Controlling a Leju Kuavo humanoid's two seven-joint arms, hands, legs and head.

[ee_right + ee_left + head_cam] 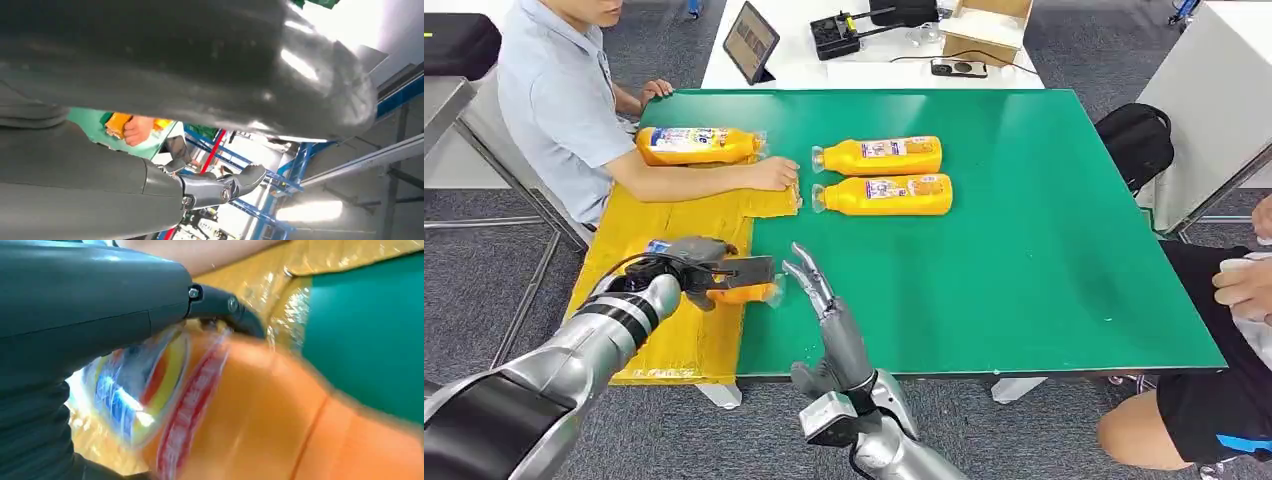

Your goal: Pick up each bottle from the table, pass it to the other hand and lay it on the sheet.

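Note:
My left hand (699, 268) grips an orange bottle (746, 293) at the yellow sheet's (674, 330) right edge; up close the bottle (280, 415) with its colourful label lies under my dark fingers (225, 305). My right hand (816, 285) stands just right of that bottle, fingers apart and holding nothing; its fingers (220, 187) point to the right in the right wrist view. Two more orange bottles (879, 155) (884, 194) lie side by side on the green table (1024, 260). A further bottle (696, 145) lies at the far end of the sheet.
A person sits at the table's left; their hand (774, 173) rests on the sheet near the two bottles. Another person sits at the right (1224, 330). A tablet (750, 42) and boxes stand on the white table behind. A black bag (1136, 140) lies beside the table.

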